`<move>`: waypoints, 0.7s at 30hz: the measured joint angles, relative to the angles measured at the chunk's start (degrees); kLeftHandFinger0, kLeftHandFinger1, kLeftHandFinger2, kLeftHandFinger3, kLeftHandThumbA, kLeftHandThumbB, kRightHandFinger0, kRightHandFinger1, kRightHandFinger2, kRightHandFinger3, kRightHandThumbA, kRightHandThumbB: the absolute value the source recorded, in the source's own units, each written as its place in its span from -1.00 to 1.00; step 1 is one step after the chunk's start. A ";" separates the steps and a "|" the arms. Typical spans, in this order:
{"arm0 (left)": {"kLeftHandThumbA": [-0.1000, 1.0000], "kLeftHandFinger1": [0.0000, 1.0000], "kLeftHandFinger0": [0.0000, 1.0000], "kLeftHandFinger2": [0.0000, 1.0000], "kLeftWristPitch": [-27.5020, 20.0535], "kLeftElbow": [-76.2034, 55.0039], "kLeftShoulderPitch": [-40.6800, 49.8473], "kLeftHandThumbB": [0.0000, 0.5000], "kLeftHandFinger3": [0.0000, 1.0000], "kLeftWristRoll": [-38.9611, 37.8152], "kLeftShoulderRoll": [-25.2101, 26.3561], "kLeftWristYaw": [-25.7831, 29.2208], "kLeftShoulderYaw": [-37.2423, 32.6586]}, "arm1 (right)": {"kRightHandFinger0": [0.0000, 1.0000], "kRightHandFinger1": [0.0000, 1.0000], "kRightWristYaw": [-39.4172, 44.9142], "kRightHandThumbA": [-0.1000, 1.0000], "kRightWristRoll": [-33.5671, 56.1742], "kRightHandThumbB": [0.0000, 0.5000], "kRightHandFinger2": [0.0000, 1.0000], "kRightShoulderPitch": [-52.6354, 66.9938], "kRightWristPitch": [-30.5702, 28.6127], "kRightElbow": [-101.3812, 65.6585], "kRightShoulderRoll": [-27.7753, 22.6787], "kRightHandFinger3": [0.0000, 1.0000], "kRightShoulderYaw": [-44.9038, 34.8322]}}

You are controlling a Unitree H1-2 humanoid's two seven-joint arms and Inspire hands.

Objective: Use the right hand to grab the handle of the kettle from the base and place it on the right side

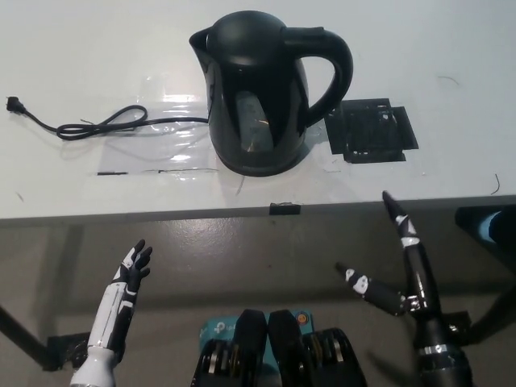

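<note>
Standing kettle (262, 97) on table, well beyond right hand (395, 258)

Apart from part of a tp-link brand name on the teal box at the bottom middle, no text, brand, number or sign could be read anywhere in the head view. The black kettle (262, 93) in the upper middle of the frame carried no legible label on its body or handle. The black tape square (372, 131) on the bench (72, 64), to the right of the kettle, had no writing. The white marks on the right robot hand (387, 258) in the lower right and on the left robot hand (129, 278) in the lower left were plain patches, not letters.
</note>
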 measured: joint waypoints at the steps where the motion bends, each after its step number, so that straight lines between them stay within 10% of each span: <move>1: 1.00 1.00 1.00 1.00 -0.10 0.01 0.01 1.00 1.00 0.02 0.00 0.00 0.00 | 1.00 1.00 -0.33 0.69 -0.30 -0.26 1.00 -0.41 -0.18 -0.54 0.23 1.00 -0.33; 21: 1.00 1.00 1.00 1.00 -0.58 -0.01 0.68 1.00 1.00 0.47 -0.07 0.01 0.02 | 1.00 1.00 -1.79 0.59 -4.49 -0.13 1.00 -27.58 11.53 7.65 1.11 1.00 -4.19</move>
